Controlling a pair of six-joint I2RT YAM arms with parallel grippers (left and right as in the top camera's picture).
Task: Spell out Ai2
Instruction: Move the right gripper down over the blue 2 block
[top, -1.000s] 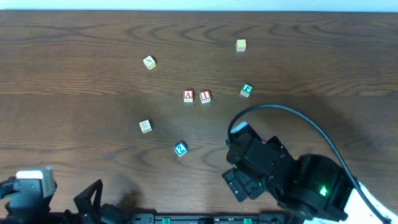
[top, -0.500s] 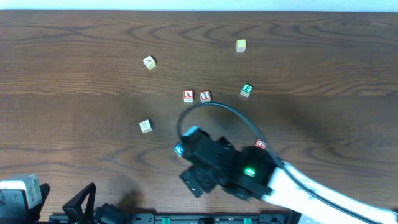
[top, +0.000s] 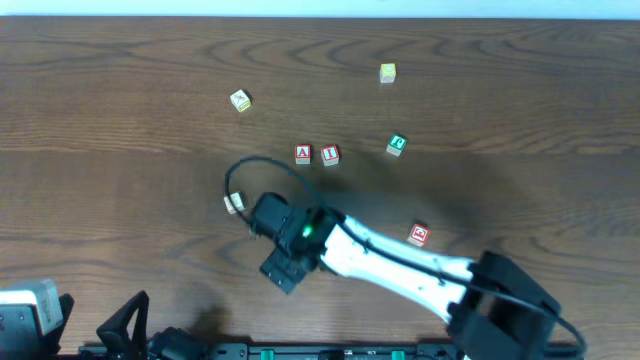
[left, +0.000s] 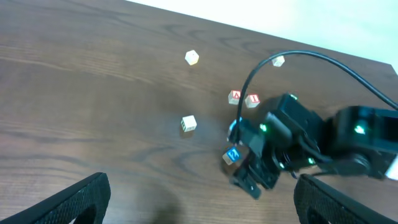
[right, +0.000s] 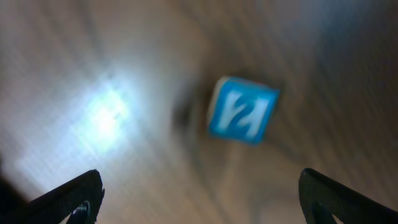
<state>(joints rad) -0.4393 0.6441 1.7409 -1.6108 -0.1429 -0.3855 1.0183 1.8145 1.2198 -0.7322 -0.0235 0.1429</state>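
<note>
Right now the right hand (right: 199, 190) is hanging wide open over the blue 2 block (right: 242, 117), which is sitting on the counter (top: 120, 120) nearer one finger (right: 339, 196) and away from the red A block (top: 303, 154) and I block (top: 330, 154), so a closing finger could be knocking it aside.

The right arm (top: 385, 258) hides the blue 2 block (right: 242, 110) overhead.

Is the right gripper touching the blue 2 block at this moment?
Apart. The right wrist view shows the blue 2 block lying ahead of the open right gripper, with a clear gap to each of its fingertips.
</note>
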